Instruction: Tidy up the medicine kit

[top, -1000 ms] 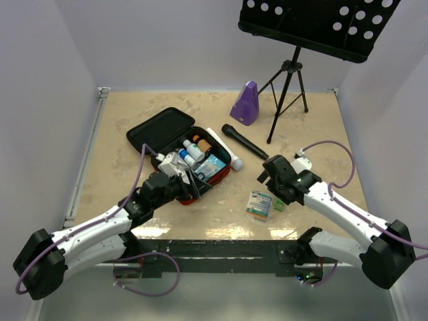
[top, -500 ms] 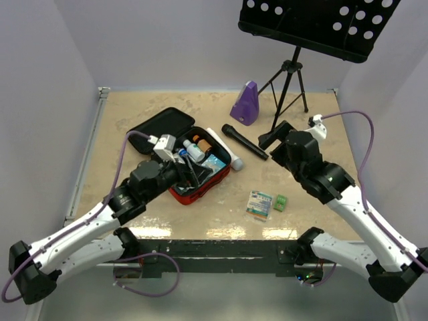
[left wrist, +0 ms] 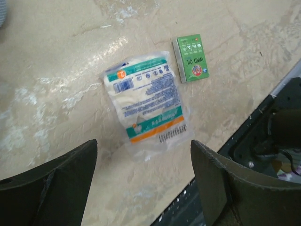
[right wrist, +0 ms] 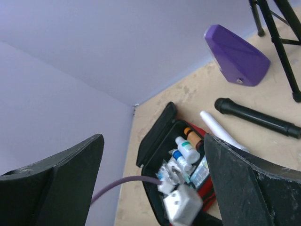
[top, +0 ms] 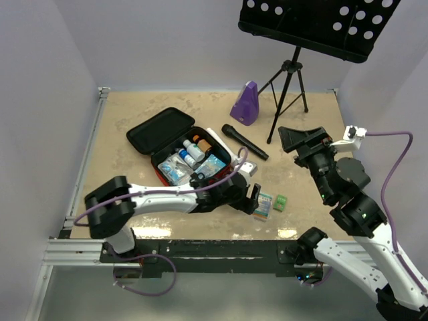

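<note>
- Your left gripper [top: 256, 196] hovers spread wide over the clear plastic packet [top: 265, 204], beside the beige table's [top: 321, 107] front edge at 6 o'clock.
- The small green cardboard box [top: 280, 202] sits just at the packet's 3 o'clock.
- Your right gripper [top: 294, 137] hangs spread and empty, well above the table.
- The red square soft medicine kit [top: 160, 130] lies open at the packet's 10 o'clock.

Left wrist view: you can read one legend, "WIND OIL", in white letters on the small green box [left wrist: 191, 57] lying on the tabletop [left wrist: 56, 70]. The lettering runs at an angle to the frame.

The clear packet [left wrist: 150, 103] just beside it carries a barcode and what looks like a "2" in an orange circle. Its fine print is too small to read.

Right wrist view: the labels on the bottles [right wrist: 186, 149] in the medicine kit [right wrist: 155, 136] are illegible.
</note>
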Controlling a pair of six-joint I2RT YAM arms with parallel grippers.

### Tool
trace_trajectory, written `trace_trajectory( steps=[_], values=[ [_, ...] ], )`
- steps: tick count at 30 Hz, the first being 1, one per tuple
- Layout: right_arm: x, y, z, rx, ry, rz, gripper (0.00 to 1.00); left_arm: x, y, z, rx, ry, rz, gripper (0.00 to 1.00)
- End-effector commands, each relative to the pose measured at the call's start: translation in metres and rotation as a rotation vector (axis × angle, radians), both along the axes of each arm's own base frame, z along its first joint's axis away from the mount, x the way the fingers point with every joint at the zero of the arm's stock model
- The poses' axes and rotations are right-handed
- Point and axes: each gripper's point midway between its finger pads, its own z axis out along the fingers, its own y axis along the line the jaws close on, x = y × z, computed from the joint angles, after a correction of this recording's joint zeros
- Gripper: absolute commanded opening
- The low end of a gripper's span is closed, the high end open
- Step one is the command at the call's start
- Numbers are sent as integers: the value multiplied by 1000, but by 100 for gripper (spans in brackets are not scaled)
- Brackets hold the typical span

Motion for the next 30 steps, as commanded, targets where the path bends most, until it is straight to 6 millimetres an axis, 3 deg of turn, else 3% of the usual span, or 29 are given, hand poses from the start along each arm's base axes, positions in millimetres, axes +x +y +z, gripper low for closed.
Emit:
trace_trajectory(
  steps=[1,7,13,21,30],
  values=[
    [-15,7,30,37,-163,92,93,11,-58,20,-88,-91,-41,84],
    [-27,19,27,1,-204,185,91,19,-110,9,-106,-116,-77,84],
    [-36,16,29,6,-234,203,91,27,-140,-2,-103,-148,-102,82],
    [-47,16,39,12,-286,234,90,33,-151,-46,-20,-140,-114,78],
    [-49,17,30,3,-274,247,90,36,-157,-64,32,-146,-131,73]
  ],
)
